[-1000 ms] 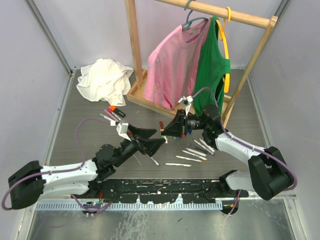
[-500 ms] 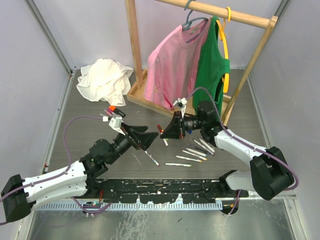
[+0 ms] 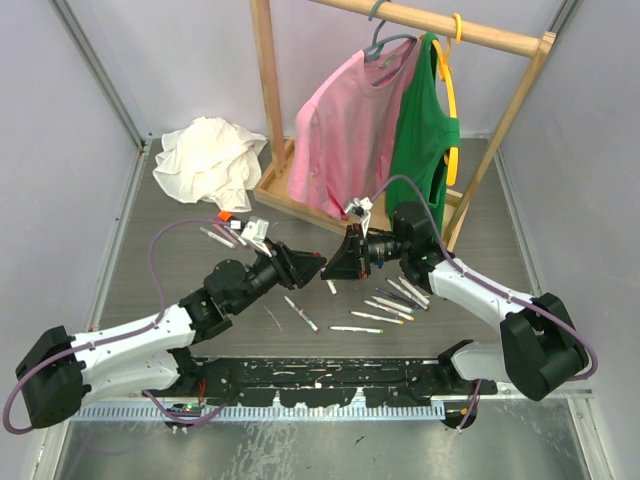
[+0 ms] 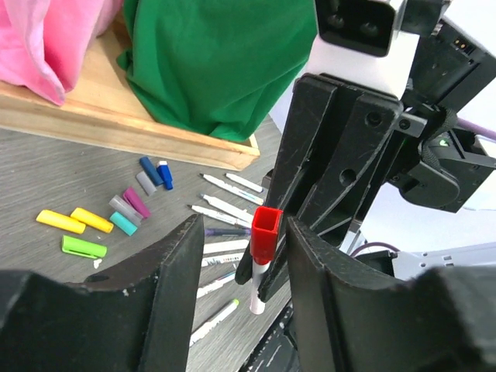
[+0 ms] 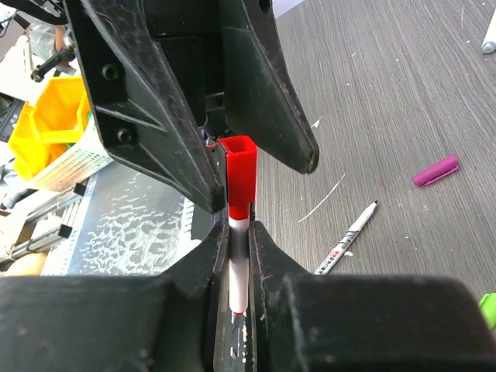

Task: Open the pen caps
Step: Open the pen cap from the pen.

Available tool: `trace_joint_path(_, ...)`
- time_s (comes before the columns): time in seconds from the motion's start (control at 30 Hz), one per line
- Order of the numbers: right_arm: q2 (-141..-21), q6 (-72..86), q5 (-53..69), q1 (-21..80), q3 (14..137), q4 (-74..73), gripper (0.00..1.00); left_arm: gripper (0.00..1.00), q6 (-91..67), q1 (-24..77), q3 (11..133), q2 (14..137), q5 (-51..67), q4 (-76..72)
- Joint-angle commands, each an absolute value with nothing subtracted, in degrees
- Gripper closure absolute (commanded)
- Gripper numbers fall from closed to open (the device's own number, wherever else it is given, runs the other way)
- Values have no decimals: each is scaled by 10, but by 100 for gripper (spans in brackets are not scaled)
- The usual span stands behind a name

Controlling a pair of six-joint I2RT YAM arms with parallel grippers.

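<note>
The left claw (image 3: 316, 263) has swung back in from the left, where it hung wide open a moment ago, and come up against the right claw (image 3: 332, 262). Its fingers (image 4: 167, 298) have drawn closer together and now sit either side of the red cap (image 4: 266, 232) of the pen (image 4: 258, 280).

The left gripper (image 4: 242, 242) has its jaws apart on either side of a red cap (image 4: 266, 232). The cap tops a white pen (image 4: 256, 291) clamped in the right gripper (image 4: 260, 271). To the left, loose caps (image 4: 60, 222) and bare pens (image 4: 232, 190) lie on the grey table (image 4: 46, 163). Beyond them hangs a green shirt (image 4: 217, 62).
</note>
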State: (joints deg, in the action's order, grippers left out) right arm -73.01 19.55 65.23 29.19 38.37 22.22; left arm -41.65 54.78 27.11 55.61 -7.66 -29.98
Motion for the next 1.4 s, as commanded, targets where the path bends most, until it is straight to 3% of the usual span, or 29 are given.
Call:
trace_joint_path(0.0,-715,185,664,297,410,236,99,55,-430,543,296,565,-53,-344)
trace_joint_path(0.17,-715,185,664,297,410,236,99,70,-433,541,296,576,-38,-359)
trace_joint_path(0.37,-719,185,665,299,410,233,96,100,-430,537,296,578,-28,-366)
trace_joint_path(0.53,-726,180,660,307,410,225,71,100,-421,535,289,573,-39,-383)
trace_joint_path(0.7,-728,170,656,313,411,216,64,100,-416,533,280,561,-56,-396)
trace_joint_path(0.77,-727,168,655,314,412,214,67,100,-414,533,277,558,-58,-400)
trace_joint_path(0.93,-727,164,658,315,415,213,98,100,-410,531,273,552,-71,-402)
trace_joint_path(1.13,-739,164,654,323,420,194,99,100,-390,491,275,528,-88,-415)
trace_joint_path(1.37,-773,153,652,355,429,168,99,100,-396,340,306,475,-86,-359)
